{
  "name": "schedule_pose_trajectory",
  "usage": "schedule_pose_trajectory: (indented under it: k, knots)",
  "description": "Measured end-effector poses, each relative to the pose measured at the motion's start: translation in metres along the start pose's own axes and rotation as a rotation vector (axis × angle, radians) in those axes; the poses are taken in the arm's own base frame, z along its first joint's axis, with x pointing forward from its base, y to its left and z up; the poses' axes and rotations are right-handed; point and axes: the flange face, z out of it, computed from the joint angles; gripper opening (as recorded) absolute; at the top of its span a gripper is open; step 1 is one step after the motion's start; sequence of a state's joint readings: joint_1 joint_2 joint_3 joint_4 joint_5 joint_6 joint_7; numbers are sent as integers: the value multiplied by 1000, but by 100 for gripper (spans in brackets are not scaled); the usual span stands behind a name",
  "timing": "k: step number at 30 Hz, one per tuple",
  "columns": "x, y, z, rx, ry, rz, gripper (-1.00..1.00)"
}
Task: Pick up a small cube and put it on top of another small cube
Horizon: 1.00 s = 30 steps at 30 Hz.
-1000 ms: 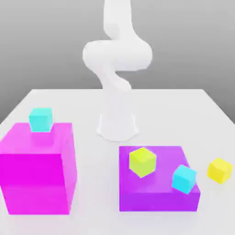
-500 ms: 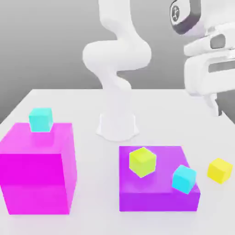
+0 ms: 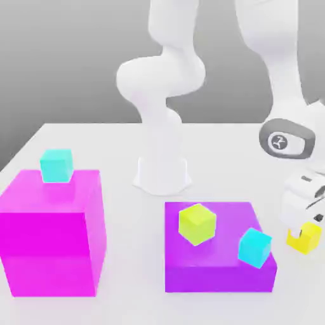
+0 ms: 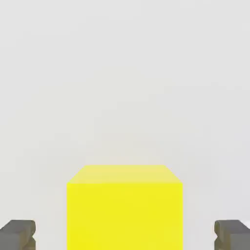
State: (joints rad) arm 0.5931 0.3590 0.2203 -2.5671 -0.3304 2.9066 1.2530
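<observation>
The grasp is in hand: the end effector [image 3: 305, 230] is down over the yellow cube [image 3: 304, 237], which sits on the desk [image 3: 95, 136] just off the purple block [image 3: 219, 270] at the exterior view's right. In the hand view its fingers [image 4: 17, 234] stand on both sides of the cube with clear gaps, so nothing is gripped. Next, I judge, they must close on it before lifting toward another small cube.

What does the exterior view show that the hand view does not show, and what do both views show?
Exterior view alone: the arm, the pink block with a cyan cube on it, and the purple block carrying a lime cube and a second cyan cube. Hand view alone: gaps between each of the two fingers and the yellow cube. Both: that cube on the white table.
</observation>
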Motion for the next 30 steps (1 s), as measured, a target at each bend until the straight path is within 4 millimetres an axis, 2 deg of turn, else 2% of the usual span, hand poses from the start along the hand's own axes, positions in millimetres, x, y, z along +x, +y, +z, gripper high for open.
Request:
schedule_pose_trajectory:
  k: [6, 11, 12, 13, 14, 15, 16, 18, 21, 23, 26, 30]
  knots:
    - [0, 0, 2, 0, 1, 0, -100]
    - [0, 0, -47, 0, 1, 0, -100]
    - [7, 4, -58, -2, 5, 2, -100]
    - [25, 15, -71, -7, 13, 7, -100]
    - [45, 29, -84, -12, 21, 17, -100]
    - [75, 54, -97, -18, 27, 54, -100]
    - [91, 70, -110, -23, 34, 55, -100]
    - [127, 114, -137, -34, 43, 84, -100]
    - [159, 176, -177, -47, 48, 90, -100]
    - [174, 224, -202, -52, 47, 108, -100]
    - [183, 298, -235, -54, 39, 140, -100]
    - [169, 401, -275, -43, 23, 187, -100]
